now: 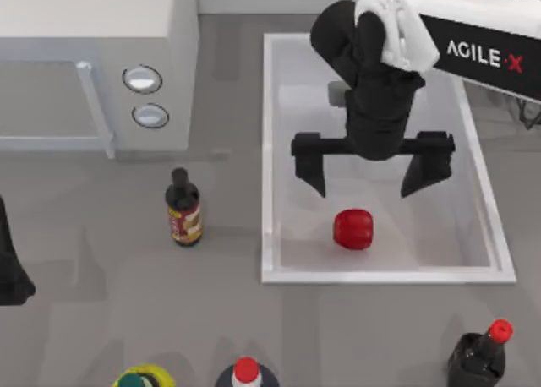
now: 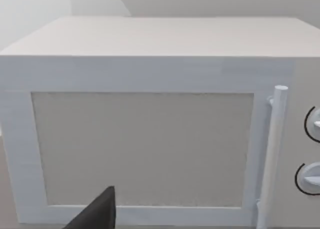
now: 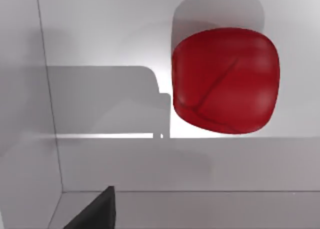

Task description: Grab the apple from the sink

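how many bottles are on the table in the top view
4. A dark labelled bottle stands left of the sink. Along the near edge: a yellow-topped one, a red-capped one, and another red-capped one at right. More may lie beyond the edge.

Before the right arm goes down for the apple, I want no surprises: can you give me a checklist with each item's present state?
1. Apple lies in the sink, free of other things: ok.
2. Right hand open, fingers spread wide: ok.
3. Right hand centred over the apple: not ok; in the top view the apple lies nearer the front rim than the fingertips.
4. Height above the apple: cannot tell.
5. Left hand parked at the table's left edge, facing the microwave: ok.
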{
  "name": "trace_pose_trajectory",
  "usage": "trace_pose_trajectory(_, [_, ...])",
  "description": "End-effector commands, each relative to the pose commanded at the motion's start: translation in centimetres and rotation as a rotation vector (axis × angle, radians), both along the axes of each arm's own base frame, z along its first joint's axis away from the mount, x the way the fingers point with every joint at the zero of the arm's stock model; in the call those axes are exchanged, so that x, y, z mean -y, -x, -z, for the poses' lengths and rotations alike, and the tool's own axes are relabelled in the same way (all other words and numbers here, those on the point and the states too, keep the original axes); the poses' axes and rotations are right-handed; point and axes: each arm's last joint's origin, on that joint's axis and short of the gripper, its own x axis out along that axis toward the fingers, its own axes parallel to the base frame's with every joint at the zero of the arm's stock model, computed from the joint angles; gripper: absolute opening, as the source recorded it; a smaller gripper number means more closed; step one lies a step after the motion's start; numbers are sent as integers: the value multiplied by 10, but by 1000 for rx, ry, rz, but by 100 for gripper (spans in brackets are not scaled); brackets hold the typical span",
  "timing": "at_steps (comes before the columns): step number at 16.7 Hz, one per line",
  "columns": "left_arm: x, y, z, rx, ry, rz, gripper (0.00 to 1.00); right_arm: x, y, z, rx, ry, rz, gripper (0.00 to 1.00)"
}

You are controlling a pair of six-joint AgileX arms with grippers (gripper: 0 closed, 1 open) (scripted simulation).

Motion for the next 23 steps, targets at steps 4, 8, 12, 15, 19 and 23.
trace_pose_trajectory(4, [0,0,0,0,0,0,100,-4,-5,60,13,-7,-2,100])
trace_pose_trajectory(8, [0,0,0,0,0,0,100,-3,-1,122,16,-9,-4,100])
trace_pose_trajectory(12, [0,0,0,0,0,0,100,-1,2,138,6,-3,-4,100])
trace_pose_trajectory(15, [0,0,0,0,0,0,100,-1,2,138,6,-3,-4,92])
trace_pose_trajectory(19, [0,0,0,0,0,0,100,-1,2,138,6,-3,-4,62])
trace_pose_trajectory(23, [0,0,0,0,0,0,100,-1,2,138,6,-3,-4,32])
